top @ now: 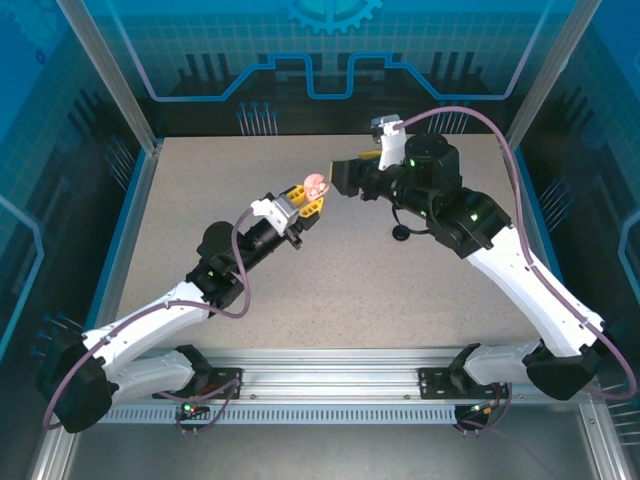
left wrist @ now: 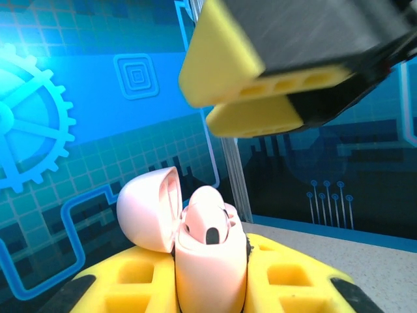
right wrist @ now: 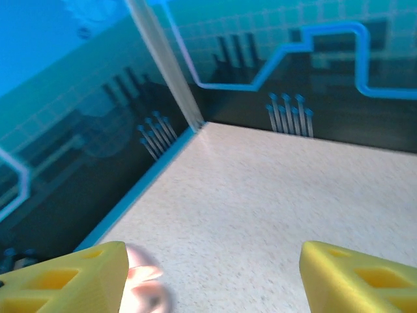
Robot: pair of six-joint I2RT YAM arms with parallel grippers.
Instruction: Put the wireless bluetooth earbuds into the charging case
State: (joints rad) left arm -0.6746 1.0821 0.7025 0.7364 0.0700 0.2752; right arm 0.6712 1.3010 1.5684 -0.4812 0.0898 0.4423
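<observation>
Nearest the left wrist camera, the left end effector (left wrist: 212, 287) is clamped on the pink charging case (left wrist: 212, 264). The lid (left wrist: 151, 208) is hinged open and a pale earbud (left wrist: 207, 227) sits in the well, with a dark spot on its face. Just above are the right end effector's yellow fingers (left wrist: 254, 117), soft-focus.

Right wrist view: right end effector (right wrist: 208, 280) with fingers apart. The case (right wrist: 146, 290) is a pink blur beside the left finger, cut off by the frame edge.

Top view gives the layout — case (top: 315, 186) held over the worktop (top: 190, 180), between both end effectors. A small black round object (top: 402, 232) lies under the right arm — too small to identify.
</observation>
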